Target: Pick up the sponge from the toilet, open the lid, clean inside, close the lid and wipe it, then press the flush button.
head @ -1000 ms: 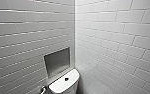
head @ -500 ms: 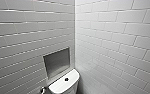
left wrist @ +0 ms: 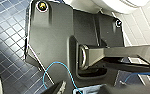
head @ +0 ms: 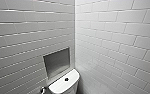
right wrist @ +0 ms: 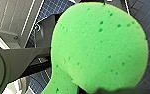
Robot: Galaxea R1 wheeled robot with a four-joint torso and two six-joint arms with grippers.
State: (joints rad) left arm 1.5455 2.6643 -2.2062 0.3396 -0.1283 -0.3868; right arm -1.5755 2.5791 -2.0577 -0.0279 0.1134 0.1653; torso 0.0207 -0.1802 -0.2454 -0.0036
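The bright green sponge [right wrist: 98, 50] looms large and close in the right wrist view, over dark blue floor tiles, with my right gripper [right wrist: 108, 90] shut on its edge. In the head view the toilet's white tank top [head: 62, 86] sits low in the corner of the tiled walls, and the small dark flush button [head: 66, 79] is at its centre. The lid and bowl lie below the head view's edge. A white ceramic curve of the toilet [left wrist: 116, 5] shows in the left wrist view, beyond the robot's dark plate. My left gripper is open and holds nothing that I can see.
Grey-white tiled walls meet in a corner behind the tank. A recessed wall niche [head: 56, 62] sits just above the tank on the left wall. A small chrome fitting [head: 42, 90] shows left of the tank. Dark blue mosaic floor [left wrist: 6, 32] lies beneath the arms.
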